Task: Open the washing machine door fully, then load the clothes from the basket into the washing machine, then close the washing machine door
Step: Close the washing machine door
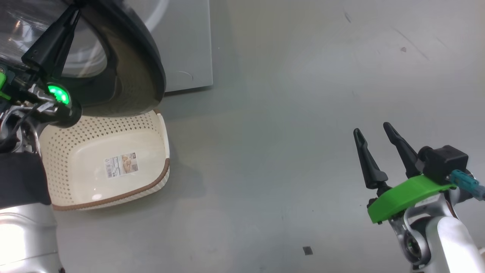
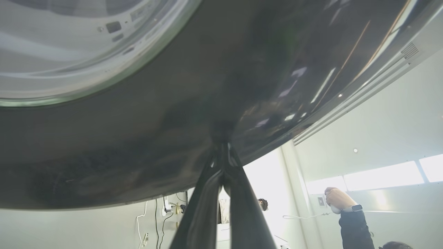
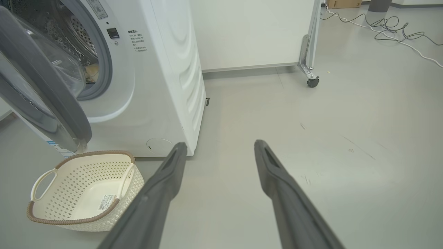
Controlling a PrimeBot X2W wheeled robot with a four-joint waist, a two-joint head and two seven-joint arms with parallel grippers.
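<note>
"Head view, entry?"
"One washing machine door (image 1: 144, 68), upper left, ajar over the empty basket (image 1: 113, 198); left gripper (image 1: 74, 11) closed on nothing, tips on its rim. Right gripper (image 1: 371, 127) spread, empty."
"Step?"
"Door-closing, I judge: push it home."

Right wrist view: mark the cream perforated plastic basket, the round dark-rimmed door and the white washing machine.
cream perforated plastic basket (image 3: 90, 169), right wrist view, inner wall
round dark-rimmed door (image 3: 59, 100), right wrist view, grey rim
white washing machine (image 3: 176, 69), right wrist view, side panel

floor (image 3: 346, 114): pale grey, smooth, scuffed | partition (image 3: 249, 31): white panel on caster (image 3: 313, 82) | cables (image 3: 387, 27): loose on floor beyond partition | bright strips (image 2: 380, 176): high along pale wall (image 2: 398, 199)
</note>
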